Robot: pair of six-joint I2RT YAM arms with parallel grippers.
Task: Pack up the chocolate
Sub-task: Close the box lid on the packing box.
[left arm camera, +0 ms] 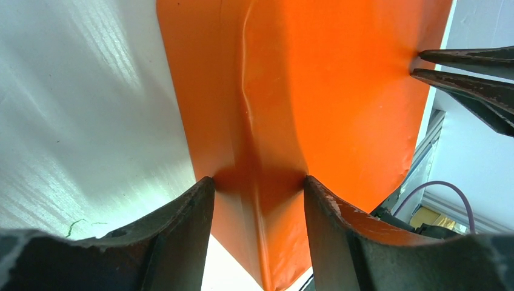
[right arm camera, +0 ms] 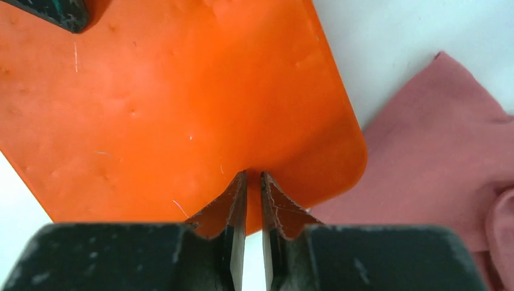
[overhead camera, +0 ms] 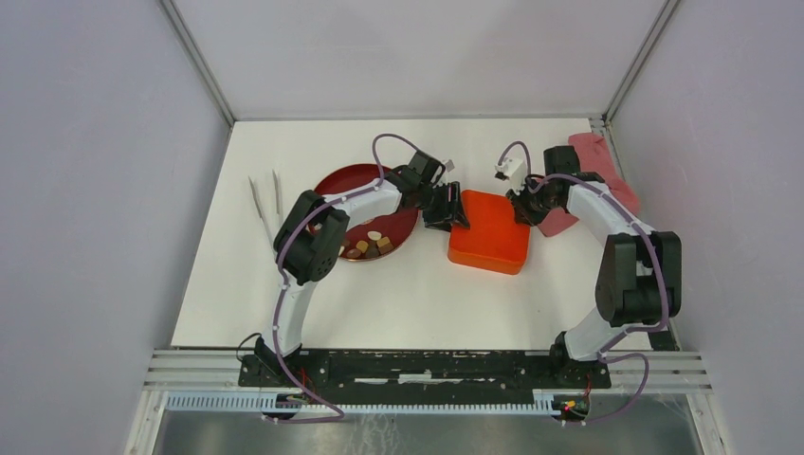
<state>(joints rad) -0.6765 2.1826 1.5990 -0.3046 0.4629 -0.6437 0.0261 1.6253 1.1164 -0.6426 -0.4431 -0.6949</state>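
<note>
The chocolate [overhead camera: 370,245], several small brown, tan and cream pieces, lies on the near part of the round dark red plate [overhead camera: 353,178]. To its right sits the square orange box [overhead camera: 491,232], seen closed from above. My left gripper [overhead camera: 453,216] [left arm camera: 257,182] straddles the box's left corner, one finger pressed on each side. On the right edge of the box [right arm camera: 151,109], my right gripper [overhead camera: 521,204] [right arm camera: 254,174] has its jaws nearly together, with nothing pinched between them. The right gripper's fingers [left arm camera: 467,60] show in the left wrist view.
A pink cloth [overhead camera: 599,156] [right arm camera: 436,139] lies crumpled right of the box, under the right arm. Two thin pale sticks [overhead camera: 265,197] lie left of the plate. Grey walls stand close on the left, right and back of the white table [overhead camera: 379,303].
</note>
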